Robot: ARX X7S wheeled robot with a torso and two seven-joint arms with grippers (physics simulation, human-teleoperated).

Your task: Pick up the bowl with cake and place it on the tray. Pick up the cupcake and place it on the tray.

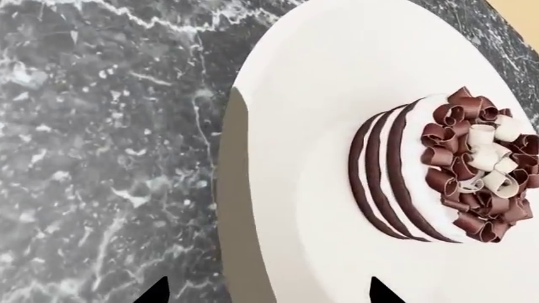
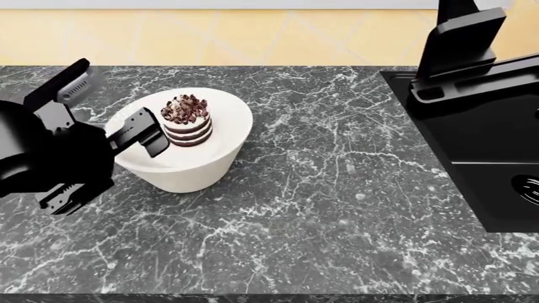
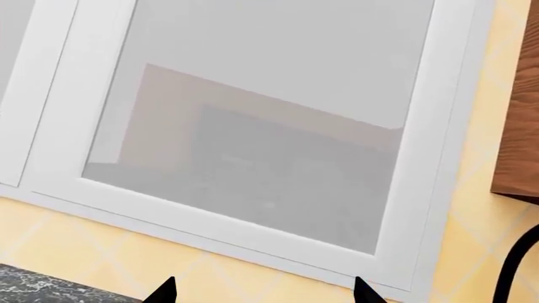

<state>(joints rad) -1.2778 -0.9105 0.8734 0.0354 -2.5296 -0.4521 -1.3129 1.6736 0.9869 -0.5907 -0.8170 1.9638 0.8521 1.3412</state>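
Standing on the dark marble counter (image 2: 337,208), the white bowl (image 2: 214,165) with the striped cake (image 2: 186,121) inside is straddled at its near-left rim by the spread-apart left gripper (image 2: 141,134), while the right gripper (image 3: 262,291), also parted and holding nothing, is pointed at a white-framed glass panel (image 3: 261,120).

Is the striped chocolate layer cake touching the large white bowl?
Touching. The head view shows the cake resting inside the bowl.
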